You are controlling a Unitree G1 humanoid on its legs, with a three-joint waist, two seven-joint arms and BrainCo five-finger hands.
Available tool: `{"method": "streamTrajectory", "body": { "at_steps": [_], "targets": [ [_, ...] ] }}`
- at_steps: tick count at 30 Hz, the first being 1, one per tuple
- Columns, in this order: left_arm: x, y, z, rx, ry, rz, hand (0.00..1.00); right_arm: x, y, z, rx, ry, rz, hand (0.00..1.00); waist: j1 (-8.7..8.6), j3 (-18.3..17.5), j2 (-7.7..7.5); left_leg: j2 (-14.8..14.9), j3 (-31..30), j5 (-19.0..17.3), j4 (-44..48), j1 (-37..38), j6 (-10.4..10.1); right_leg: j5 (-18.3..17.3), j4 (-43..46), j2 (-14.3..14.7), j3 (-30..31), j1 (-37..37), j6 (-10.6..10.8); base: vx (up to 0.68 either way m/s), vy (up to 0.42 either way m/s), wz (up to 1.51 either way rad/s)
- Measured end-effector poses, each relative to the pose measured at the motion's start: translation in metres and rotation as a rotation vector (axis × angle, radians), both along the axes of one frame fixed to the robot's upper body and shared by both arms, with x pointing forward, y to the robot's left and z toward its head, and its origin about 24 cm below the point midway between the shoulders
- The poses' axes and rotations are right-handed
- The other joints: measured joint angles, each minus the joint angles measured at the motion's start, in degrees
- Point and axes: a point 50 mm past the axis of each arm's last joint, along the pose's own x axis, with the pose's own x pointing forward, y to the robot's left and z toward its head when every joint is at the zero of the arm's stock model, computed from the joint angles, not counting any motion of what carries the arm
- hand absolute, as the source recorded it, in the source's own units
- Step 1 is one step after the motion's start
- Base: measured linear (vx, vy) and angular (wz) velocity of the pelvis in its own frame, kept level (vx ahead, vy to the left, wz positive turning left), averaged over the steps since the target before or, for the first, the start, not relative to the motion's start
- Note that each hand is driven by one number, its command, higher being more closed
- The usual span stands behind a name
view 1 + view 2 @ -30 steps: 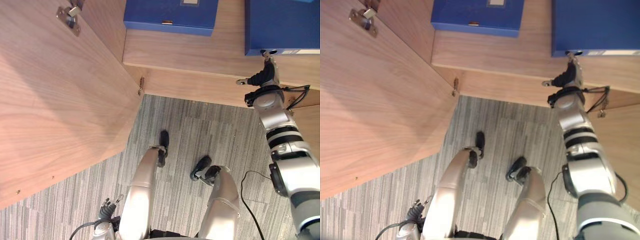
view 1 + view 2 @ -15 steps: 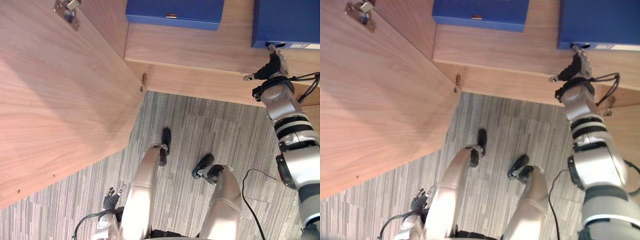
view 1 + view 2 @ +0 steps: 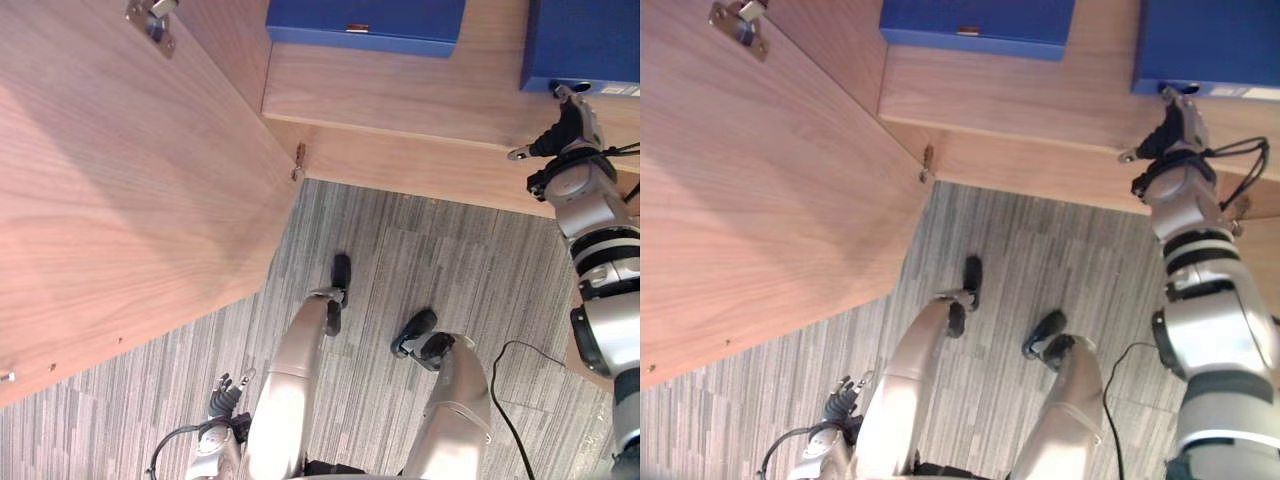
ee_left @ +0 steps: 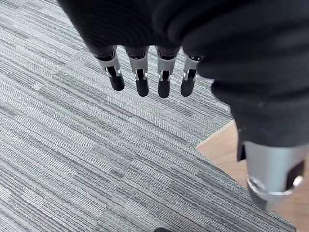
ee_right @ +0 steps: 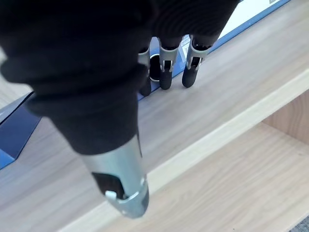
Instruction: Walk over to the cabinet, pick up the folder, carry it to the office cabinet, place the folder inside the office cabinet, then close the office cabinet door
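The folder is laid on the cabinet shelf by its front edge, its spine touched by the straight, unclenched fingers of the right hand. The left hand is hung relaxed. Placing is judged nearly done. Withdrawal is called for next, then the door is to be swung shut.

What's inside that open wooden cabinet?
Two blue folders lie flat on the shelf: the left folder and the right folder, with straight fingers of the right hand at its spine. Anything under them is covered.

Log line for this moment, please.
right hand: open, fingertips at blue folder spine | left hand: open, over carpet | cabinet door: open
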Motion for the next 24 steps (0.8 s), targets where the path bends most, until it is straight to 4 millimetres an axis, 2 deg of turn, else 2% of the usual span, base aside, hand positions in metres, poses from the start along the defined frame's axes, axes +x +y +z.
{"method": "streamTrajectory", "body": {
  "at_steps": [9, 18, 24],
  "targets": [
    [0.015, -0.003, 0.011, -0.003, -0.068, -0.013, 0.00, -0.013, -0.021, 0.049, -0.050, -0.083, -0.068, 0.00, 1.55, -0.34, 0.60, -0.08, -0.17, 1.99, -1.85, -2.83, -0.11, 0.41, 0.29, -0.02, -0.30, -3.61, -0.58, 0.00, -0.077, 0.02],
    [0.017, -0.004, 0.011, -0.004, -0.072, -0.015, 0.00, -0.014, -0.021, 0.058, -0.038, -0.109, -0.067, 0.00, 1.85, -0.68, 1.26, -0.12, -0.16, 2.26, -2.50, -2.80, -0.07, 0.46, 0.12, 0.01, -0.33, -3.77, -0.80, 0.03, -0.076, 0.01],
    [0.026, -0.008, 0.016, -0.012, -0.100, -0.020, 0.00, -0.014, -0.019, 0.061, 0.011, -0.148, -0.049, 0.00, 1.93, -0.43, 1.99, 0.01, -0.16, 2.26, -2.50, -2.70, -0.07, 0.46, 0.02, 0.16, -0.33, -3.65, -0.80, 0.01, -0.068, -0.01]
  ]
}}
